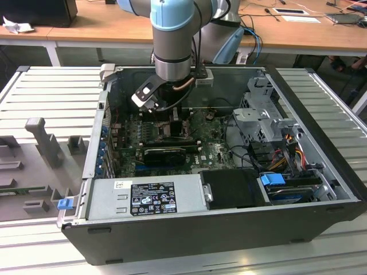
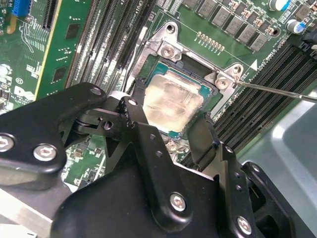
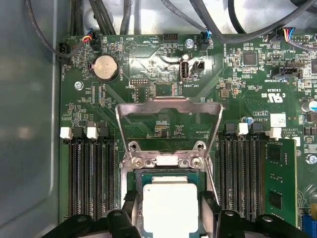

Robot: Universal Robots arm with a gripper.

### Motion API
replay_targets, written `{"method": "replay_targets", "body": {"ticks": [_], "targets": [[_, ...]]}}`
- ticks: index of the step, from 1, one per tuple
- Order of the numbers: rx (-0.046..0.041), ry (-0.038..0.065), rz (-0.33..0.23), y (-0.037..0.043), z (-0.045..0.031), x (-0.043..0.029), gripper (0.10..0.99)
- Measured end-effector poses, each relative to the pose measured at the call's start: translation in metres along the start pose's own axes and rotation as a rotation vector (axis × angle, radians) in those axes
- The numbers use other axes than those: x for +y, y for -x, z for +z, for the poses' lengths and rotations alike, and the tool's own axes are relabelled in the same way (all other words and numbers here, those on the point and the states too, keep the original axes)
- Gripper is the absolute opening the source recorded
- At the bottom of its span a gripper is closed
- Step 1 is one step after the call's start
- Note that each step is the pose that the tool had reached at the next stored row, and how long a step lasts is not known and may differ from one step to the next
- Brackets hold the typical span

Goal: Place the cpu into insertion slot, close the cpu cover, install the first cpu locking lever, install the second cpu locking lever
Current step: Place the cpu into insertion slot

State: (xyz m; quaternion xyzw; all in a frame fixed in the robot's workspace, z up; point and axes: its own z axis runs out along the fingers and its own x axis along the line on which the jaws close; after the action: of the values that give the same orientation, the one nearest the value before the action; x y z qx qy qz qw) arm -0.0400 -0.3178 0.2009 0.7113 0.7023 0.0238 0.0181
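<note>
A slatted metal worktop (image 1: 46, 91) carries an open computer case (image 1: 218, 229), which spans most of the exterior view. The robot arm (image 1: 172, 40) comes down from the upper centre of that frame into the case. Along the case's near wall lies a grey power supply (image 1: 143, 195), and a metal drive cage (image 1: 264, 114) sits toward the exterior view's right.

On the floor of the case lies the green circuit board (image 1: 213, 152), directly beneath the arm. In the first wrist view, banks of long black memory slots (image 3: 91, 183) run along both sides of the socket. One green memory card (image 3: 280, 183) stands in the outermost bank.

The cpu cover (image 3: 168, 104) is swung open, away from the socket. It is hinged at one edge of the socket, and bare board shows through its large cut-out. The insertion slot (image 2: 168, 49) lies uncovered, its silver rim showing at the corners. A thin metal lever (image 2: 277, 91) sticks out sideways from one of those corners.

The cpu (image 3: 169, 215) rests squarely within the insertion slot, its dull silver face up and its green edge showing all round. The pincer (image 3: 170, 198) is open around the cpu. One black finger (image 2: 131, 111) hangs beside one edge and the other beside the opposite edge.

A round coin cell (image 3: 105, 67) sits on the board beyond the open cover.
</note>
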Motion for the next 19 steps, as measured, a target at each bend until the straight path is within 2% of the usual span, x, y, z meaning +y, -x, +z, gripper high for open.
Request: {"method": "replay_targets", "body": {"ticks": [3, 6, 15, 16, 17, 18, 19], "targets": [[0.0049, 0.000, 0.000, -0.0021, 0.0007, 0.0003, 0.612], [0.0051, 0.000, 0.000, -0.0023, 0.0007, 0.0003, 0.612], [0.0015, -0.001, 0.000, -0.0024, -0.0106, 0.0013, 0.596], [0.0015, -0.001, 0.000, -0.0024, -0.0112, 0.0013, 0.529], [0.0016, -0.001, 0.000, -0.0023, -0.0116, 0.0014, 0.408], [0.0015, -0.001, 0.000, -0.0022, -0.0123, 0.0016, 0.349], [0.0015, -0.001, 0.000, -0.0022, -0.0135, 0.0017, 0.349]]}}
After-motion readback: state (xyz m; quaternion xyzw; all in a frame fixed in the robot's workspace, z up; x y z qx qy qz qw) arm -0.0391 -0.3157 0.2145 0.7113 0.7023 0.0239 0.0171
